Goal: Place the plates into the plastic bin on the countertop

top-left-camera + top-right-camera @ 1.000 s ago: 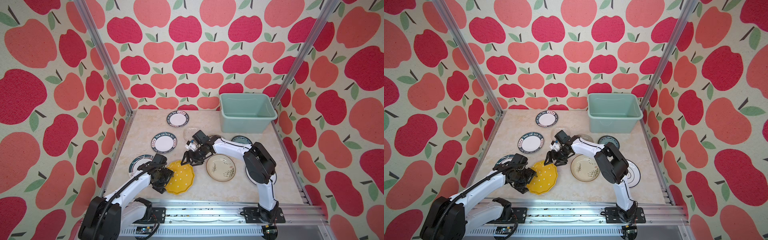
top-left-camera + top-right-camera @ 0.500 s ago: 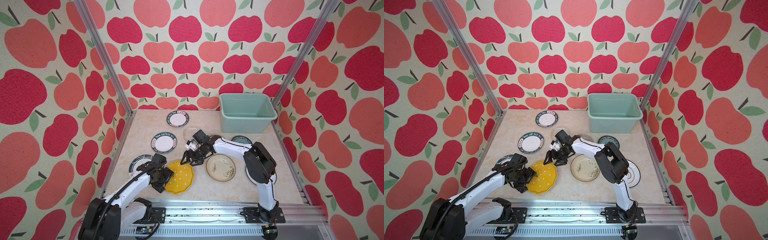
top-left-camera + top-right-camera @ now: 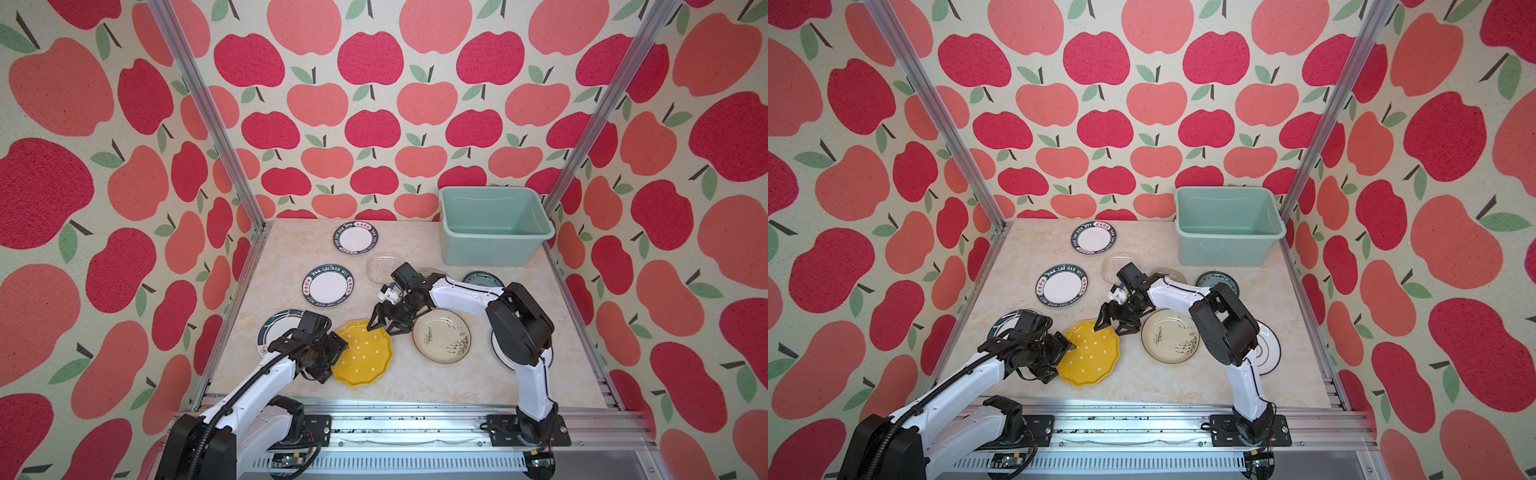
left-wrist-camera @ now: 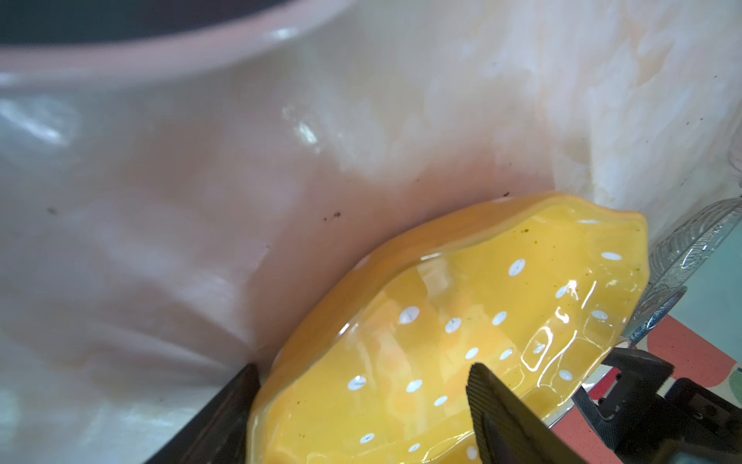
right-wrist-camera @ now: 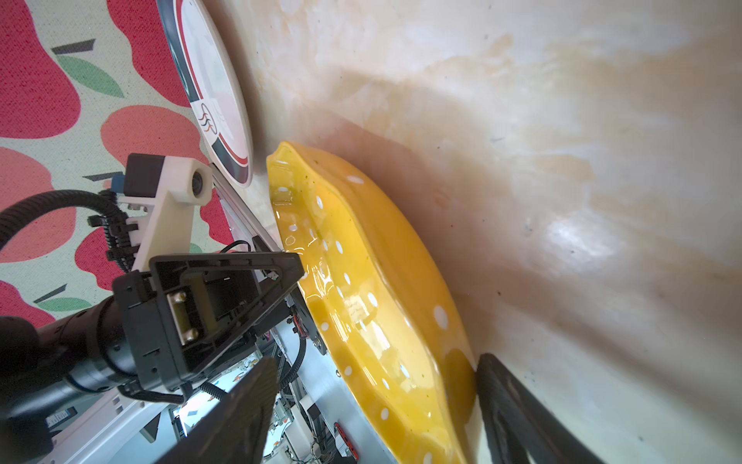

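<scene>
A yellow scalloped dotted plate (image 3: 368, 353) lies at the front of the countertop (image 3: 291, 266). My left gripper (image 3: 337, 347) is open at its left edge, the rim between the jaws (image 4: 361, 381). My right gripper (image 3: 384, 328) is open over its far right edge, one finger above the rim and one against the countertop (image 5: 373, 381). Other plates lie around: two white with lettered rims (image 3: 355, 237) (image 3: 328, 287), a cream ink-drawn plate (image 3: 441, 336), a teal plate (image 3: 484, 279) and a clear glass plate (image 3: 380, 268). The mint-green plastic bin (image 3: 490, 251) stands empty at the back right.
A dark-rimmed plate (image 3: 272, 332) lies partly under my left arm. A white plate (image 3: 1268, 351) lies partly under my right arm's elbow. Aluminium posts and apple-patterned walls close in the left, right and back. A metal rail (image 3: 415, 419) runs along the front.
</scene>
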Motion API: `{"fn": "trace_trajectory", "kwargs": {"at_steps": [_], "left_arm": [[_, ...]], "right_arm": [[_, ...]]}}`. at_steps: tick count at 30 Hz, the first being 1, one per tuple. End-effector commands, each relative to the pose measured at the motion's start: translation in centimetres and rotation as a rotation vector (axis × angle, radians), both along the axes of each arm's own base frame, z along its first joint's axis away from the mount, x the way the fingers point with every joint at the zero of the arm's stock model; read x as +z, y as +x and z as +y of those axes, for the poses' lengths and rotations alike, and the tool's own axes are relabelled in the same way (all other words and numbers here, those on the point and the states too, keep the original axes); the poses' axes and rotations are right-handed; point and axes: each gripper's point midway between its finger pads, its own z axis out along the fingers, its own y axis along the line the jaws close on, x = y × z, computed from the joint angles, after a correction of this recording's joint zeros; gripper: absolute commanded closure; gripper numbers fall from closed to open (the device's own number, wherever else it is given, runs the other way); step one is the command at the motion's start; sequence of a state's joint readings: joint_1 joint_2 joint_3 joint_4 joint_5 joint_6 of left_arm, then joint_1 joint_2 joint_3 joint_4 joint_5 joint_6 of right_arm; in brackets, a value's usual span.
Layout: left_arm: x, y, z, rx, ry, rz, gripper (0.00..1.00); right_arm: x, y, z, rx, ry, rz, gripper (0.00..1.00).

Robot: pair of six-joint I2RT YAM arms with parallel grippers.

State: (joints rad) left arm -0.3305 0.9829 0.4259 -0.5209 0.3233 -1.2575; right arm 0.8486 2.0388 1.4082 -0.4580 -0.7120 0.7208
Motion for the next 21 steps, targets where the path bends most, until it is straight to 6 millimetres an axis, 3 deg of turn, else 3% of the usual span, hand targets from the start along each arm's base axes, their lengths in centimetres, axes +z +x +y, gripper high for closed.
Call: {"fn": "trace_trajectory", "kwargs": {"at_steps": [1, 14, 21], "left_arm": [[2.2, 3.1, -1.7, -0.013, -0.099, -0.160, 0.17], [1.9, 3.3, -0.7, 0.036, -0.120, -0.187, 0.18], [1.6, 3.4, -0.5, 0.051, -0.136, -0.197, 0.20]], "right_arm": [[2.2, -2.6, 1.2, 0.063, 0.070, 0.077, 0.20], [0.7, -3.3, 1.4, 0.120, -0.050, 0.060, 0.16], [0.5, -3.9, 2.3, 0.143, -0.012, 0.102, 0.15]]}}
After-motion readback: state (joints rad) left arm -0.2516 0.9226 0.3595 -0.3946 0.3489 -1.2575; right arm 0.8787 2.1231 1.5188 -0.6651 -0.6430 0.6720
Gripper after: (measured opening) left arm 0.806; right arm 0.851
